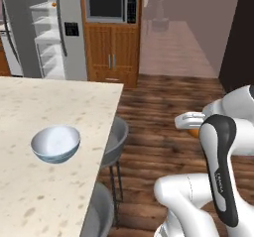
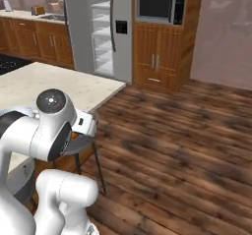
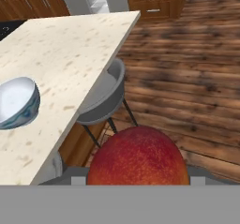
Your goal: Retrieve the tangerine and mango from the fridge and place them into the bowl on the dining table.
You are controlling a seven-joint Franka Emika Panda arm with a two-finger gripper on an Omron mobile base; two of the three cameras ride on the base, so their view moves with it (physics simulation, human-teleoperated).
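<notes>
Mango point(image 3: 138, 156) pinched in the gripper point(image 3: 138, 180), held over the wooden floor point(image 3: 187, 78) beside the desk point(image 3: 61, 54). Bowl point(image 3: 16, 101) sits on the desk, well apart from the gripper. Fridge point(image 1: 49, 32) door open.

The dining table point(image 1: 74, 102) has a beige speckled stone top. The bowl point(image 1: 55, 143) stands upright directly on it, near the table's right edge and towards its near end, white inside. A corner of the black cooktop point(image 2: 11, 62) sits beyond the table's far left edge.
</notes>
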